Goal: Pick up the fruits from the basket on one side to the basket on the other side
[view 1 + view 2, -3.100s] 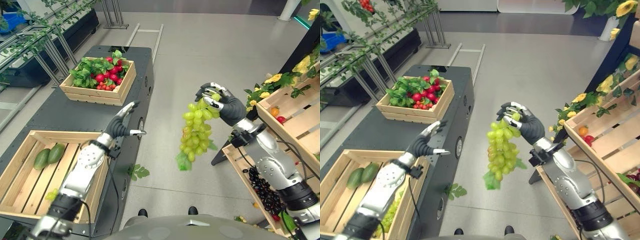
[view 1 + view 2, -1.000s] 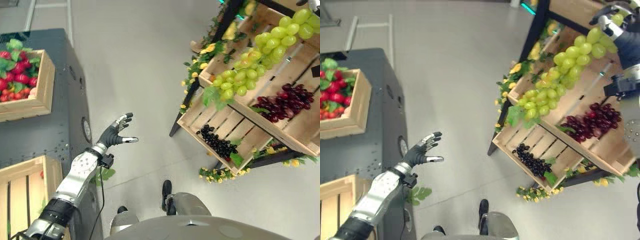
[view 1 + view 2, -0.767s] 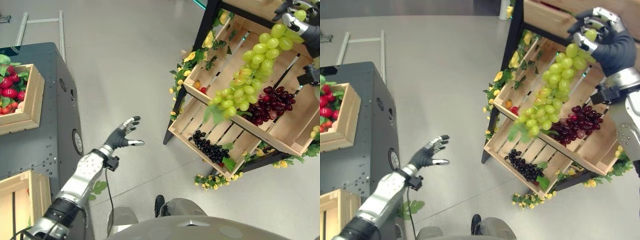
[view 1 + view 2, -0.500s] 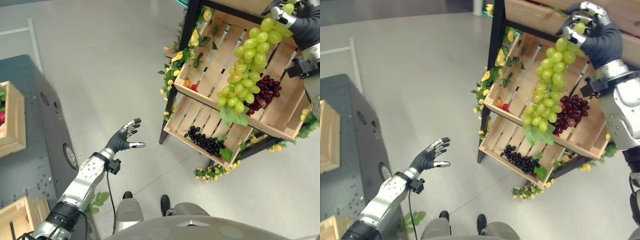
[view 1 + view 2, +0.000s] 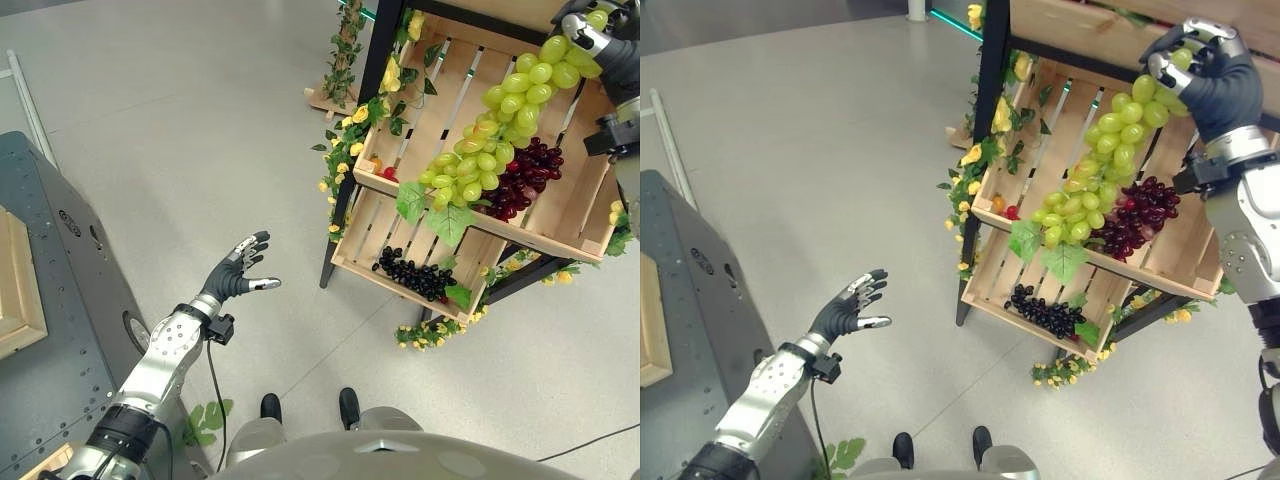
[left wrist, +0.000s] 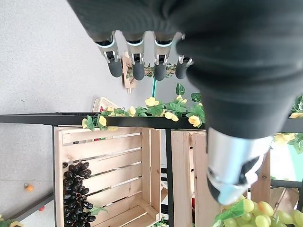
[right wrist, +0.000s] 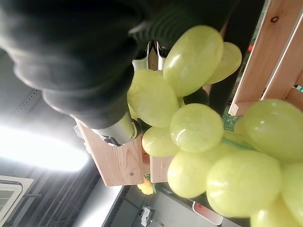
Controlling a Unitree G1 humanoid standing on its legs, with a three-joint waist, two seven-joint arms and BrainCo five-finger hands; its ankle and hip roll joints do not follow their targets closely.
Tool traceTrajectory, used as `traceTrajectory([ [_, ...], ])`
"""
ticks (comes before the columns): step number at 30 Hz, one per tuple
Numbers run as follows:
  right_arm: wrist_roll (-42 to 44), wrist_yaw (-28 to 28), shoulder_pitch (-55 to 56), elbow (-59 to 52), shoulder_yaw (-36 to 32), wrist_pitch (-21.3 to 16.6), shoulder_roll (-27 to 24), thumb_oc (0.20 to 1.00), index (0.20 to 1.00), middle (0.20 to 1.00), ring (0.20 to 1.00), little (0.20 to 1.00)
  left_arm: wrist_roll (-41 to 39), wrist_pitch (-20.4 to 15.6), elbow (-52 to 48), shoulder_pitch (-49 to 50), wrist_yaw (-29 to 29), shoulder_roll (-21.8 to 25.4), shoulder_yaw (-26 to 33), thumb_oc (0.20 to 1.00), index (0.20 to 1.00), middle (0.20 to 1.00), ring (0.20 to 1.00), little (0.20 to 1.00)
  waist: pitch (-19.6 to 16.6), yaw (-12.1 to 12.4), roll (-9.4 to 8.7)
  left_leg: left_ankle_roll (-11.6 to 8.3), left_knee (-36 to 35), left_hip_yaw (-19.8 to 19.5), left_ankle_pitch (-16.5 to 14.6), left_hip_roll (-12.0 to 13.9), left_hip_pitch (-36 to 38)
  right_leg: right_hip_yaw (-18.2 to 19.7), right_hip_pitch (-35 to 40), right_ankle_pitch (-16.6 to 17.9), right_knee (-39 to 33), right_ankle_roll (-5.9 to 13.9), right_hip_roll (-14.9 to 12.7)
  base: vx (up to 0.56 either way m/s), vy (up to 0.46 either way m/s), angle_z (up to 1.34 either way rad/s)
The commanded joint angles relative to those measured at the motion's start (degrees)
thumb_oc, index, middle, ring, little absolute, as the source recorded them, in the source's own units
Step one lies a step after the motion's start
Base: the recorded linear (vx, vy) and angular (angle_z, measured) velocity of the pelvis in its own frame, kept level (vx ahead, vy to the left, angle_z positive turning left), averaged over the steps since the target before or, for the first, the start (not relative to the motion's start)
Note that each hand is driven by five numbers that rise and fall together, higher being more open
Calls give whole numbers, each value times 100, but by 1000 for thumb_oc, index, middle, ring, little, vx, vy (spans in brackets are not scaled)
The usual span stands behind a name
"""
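Step in hand: the carry is at its far end; the right hand (image 5: 1208, 78) holds the green grapes (image 5: 1102, 160) by the top of the bunch, up in front of the wooden rack.
Right hand's fingers: curled tight round the top grapes, thumb closed in on them.
Where the grapes are: in the air, hanging at a slant from the hand, the low end with its leaves in front of the middle crate (image 5: 420, 130), just left of the dark red grapes (image 5: 522, 180) lying there. I can't tell whether any of the bunch touches the wood yet.
Below: black grapes (image 5: 414, 276) lie in the lower crate (image 5: 362, 250); yellow flowers (image 5: 352, 150) trim the rack's edge.
Left hand (image 5: 236, 277): out over the bare floor, well apart from the rack, fingers straight and spread, holding nothing.
Next move, as I judge it: lower the bunch into the middle crate beside the red grapes, settle its weight on the slats, then let the fingers go.
Change from half a second ago: the bunch already hung at a slant then, much as it does now, its tail towards the crate's left side. The whole view has shifted too, so the head has turned. The left hand is still open and empty.
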Motion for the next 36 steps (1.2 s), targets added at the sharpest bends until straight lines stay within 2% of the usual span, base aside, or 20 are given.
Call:
traceTrajectory([
  [1, -74, -679, -741, 1107, -656, -224, -76, 200, 200, 200, 200, 200, -51, -365, -276, 79, 29, 179, 16, 1000, 1000, 1000, 1000, 1000, -471, 339, -230, -205, 390, -101, -297, 128, -136, -211, -118, -144, 360, 226, 149, 0, 0, 0],
  [6, -104, -565, -726, 1103, -459, -104, -59, 200, 200, 200, 200, 200, -68, -353, -298, 60, 31, 144, -28, 1000, 1000, 1000, 1000, 1000, -467, 345, -215, -202, 385, -103, -306, 129, -148, -225, -128, -110, 294, 234, 136, 0, 0, 0],
  [11, -121, -563, -660, 1271, -436, -70, 218, 200, 200, 200, 200, 200, -62, -372, -284, 16, 36, 105, -89, 1000, 1000, 1000, 1000, 1000, -454, 390, -176, -200, 402, -126, -323, 128, -147, -242, -98, -104, 254, 228, 120, 0, 0, 0],
  [17, -210, -577, -936, 1818, -60, 109, 444, 200, 200, 200, 200, 200, -130, -361, -258, -113, 38, 120, -254, 1000, 1000, 1000, 1000, 1000, -409, 441, -147, -205, 448, -157, -348, 134, -167, -259, -83, -88, 215, 221, 113, 0, 0, 0],
  [29, -436, -683, -955, 2576, 212, 313, 1448, 200, 200, 200, 200, 200, -119, -343, -286, -165, 104, 73, -425, 1000, 1000, 1000, 1000, 1000, -352, 552, 11, -181, 441, -225, -364, 87, -175, -332, -44, -56, 121, 227, 61, 3, 0, 3],
  [36, -619, -784, -814, 2738, 173, 349, 1777, 200, 200, 200, 200, 200, -58, -330, -305, -136, 135, 61, -476, 1000, 1000, 1000, 1000, 1000, -351, 567, 68, -167, 403, -251, -377, 66, -147, -352, -15, -60, 96, 229, 44, 5, -1, 4],
])
